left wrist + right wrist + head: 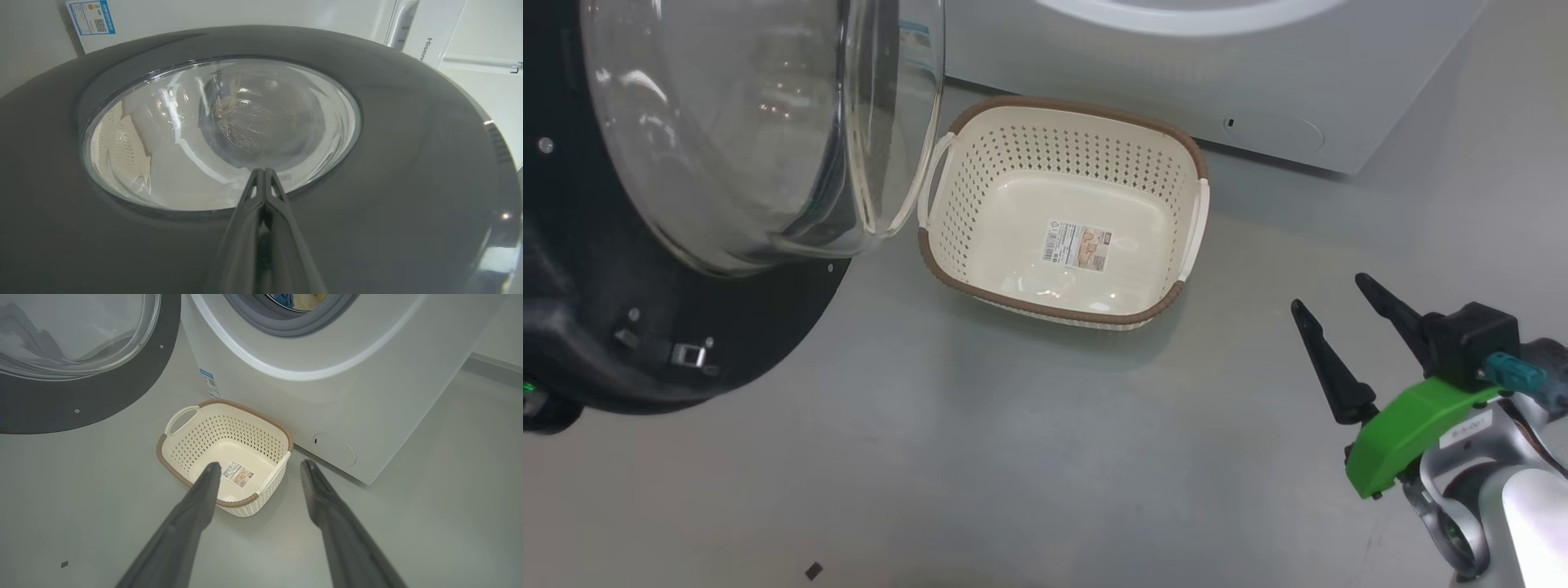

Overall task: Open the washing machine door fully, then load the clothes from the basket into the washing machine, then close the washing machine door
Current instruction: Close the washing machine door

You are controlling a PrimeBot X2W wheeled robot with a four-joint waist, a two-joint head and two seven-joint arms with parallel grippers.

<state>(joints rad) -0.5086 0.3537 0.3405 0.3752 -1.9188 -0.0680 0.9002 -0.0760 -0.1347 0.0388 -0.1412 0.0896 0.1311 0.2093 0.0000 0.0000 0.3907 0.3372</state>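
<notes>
The washing machine door (621,327) stands swung open at the left, its clear glass bowl (743,122) bulging toward the basket. My left gripper (264,170) is shut with nothing in it, its tips pointing at the door's dark outer face (408,163) by the lower edge of the glass. The basket (947,269) (179,457) sits empty on the floor before the washing machine (1258,73) (367,396). Blue and cream clothes (286,299) lie inside the drum opening. My right gripper (1330,292) (259,464) hangs open to the right of the basket, holding nothing.
Grey floor (1013,449) spreads out around the basket. A small dark scrap (814,570) lies on it near the front. A blue energy sticker (92,16) is on the washer's front. The round lower hatch (334,449) is just right of the basket.
</notes>
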